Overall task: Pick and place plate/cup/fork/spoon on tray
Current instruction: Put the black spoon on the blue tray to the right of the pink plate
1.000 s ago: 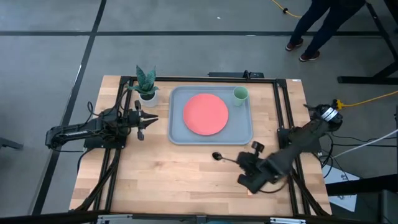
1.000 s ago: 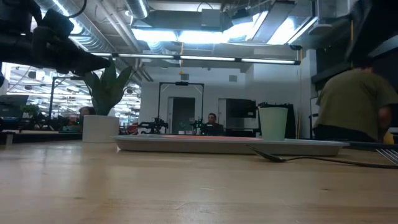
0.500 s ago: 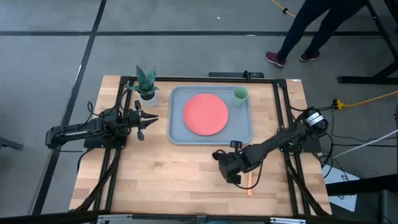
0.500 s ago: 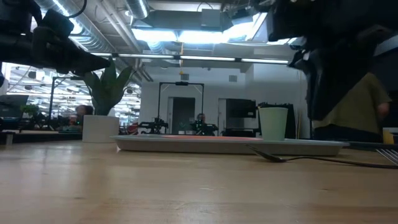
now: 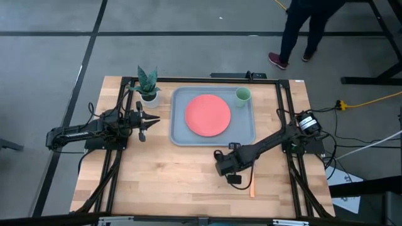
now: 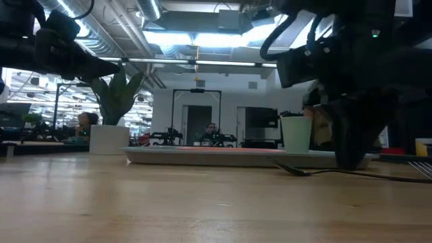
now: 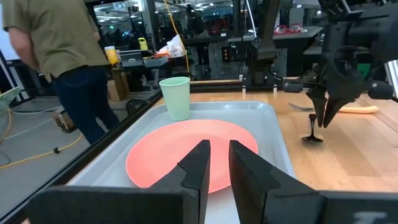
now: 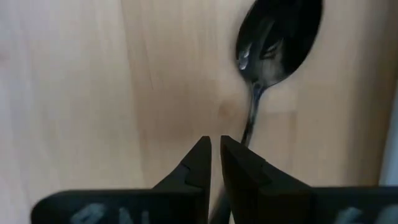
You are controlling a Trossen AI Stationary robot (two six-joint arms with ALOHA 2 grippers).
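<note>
right end effector (image 8: 215,152) pressed together above the spoon (image 8: 273,43) handle, beside the tray (image 5: 178,138)

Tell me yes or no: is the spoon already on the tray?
No. The spoon lies on the bare wooden table, outside the tray, under the right gripper.

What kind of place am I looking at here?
Probably a robotics lab or workshop: two robot arms at a wooden table, exposed ceiling pipes with strip lights, and workbenches crowded with gear behind.
</note>
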